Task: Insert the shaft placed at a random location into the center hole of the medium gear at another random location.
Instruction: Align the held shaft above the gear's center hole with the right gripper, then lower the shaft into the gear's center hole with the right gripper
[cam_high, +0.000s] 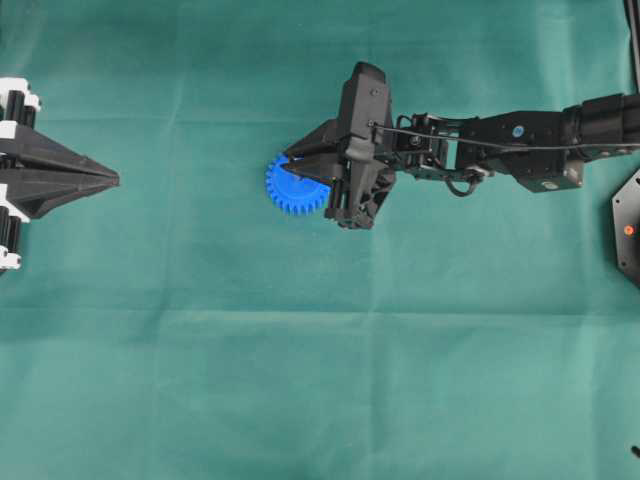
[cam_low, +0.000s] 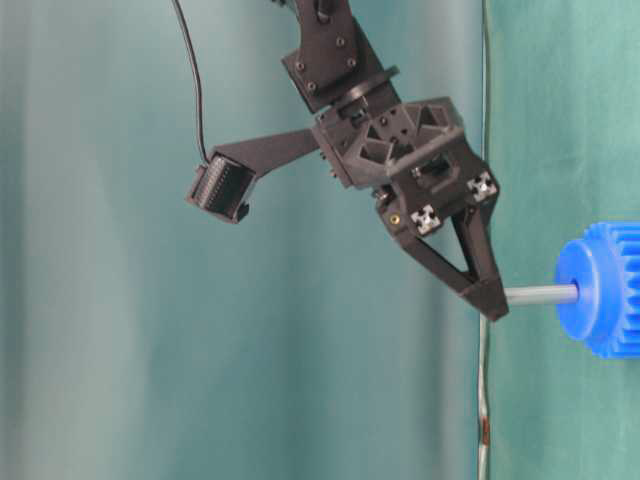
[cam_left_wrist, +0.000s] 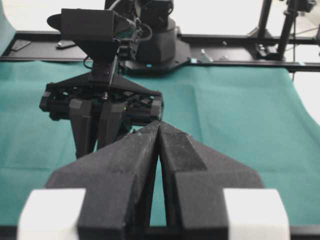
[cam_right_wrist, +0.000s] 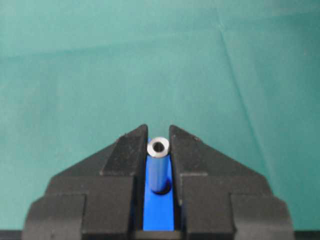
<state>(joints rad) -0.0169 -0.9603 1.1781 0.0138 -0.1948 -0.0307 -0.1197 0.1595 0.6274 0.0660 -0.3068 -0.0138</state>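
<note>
here the right gripper (cam_low: 490, 300) is pinching the shaft (cam_low: 540, 294) between its two black fingertips, the jaws nearly together with only the thin pin between them. in the table-level view the shaft goes from the fingertips to the hub of the medium gear (cam_low: 605, 290), and its far end meets the hub where the center hole should be, so i judge the insertion is started or almost done; how deep it sits i cannot tell. in the right wrist view the shiny end of the shaft stands between the fingers with the blue gear below it. the grip at the upper end probably keeps the pin straight over the hole. the left gripper (cam_high: 112, 180) rests well apart at the left edge of the green cloth (cam_high: 300, 380), its jaws pressed together, holding nothing
</note>
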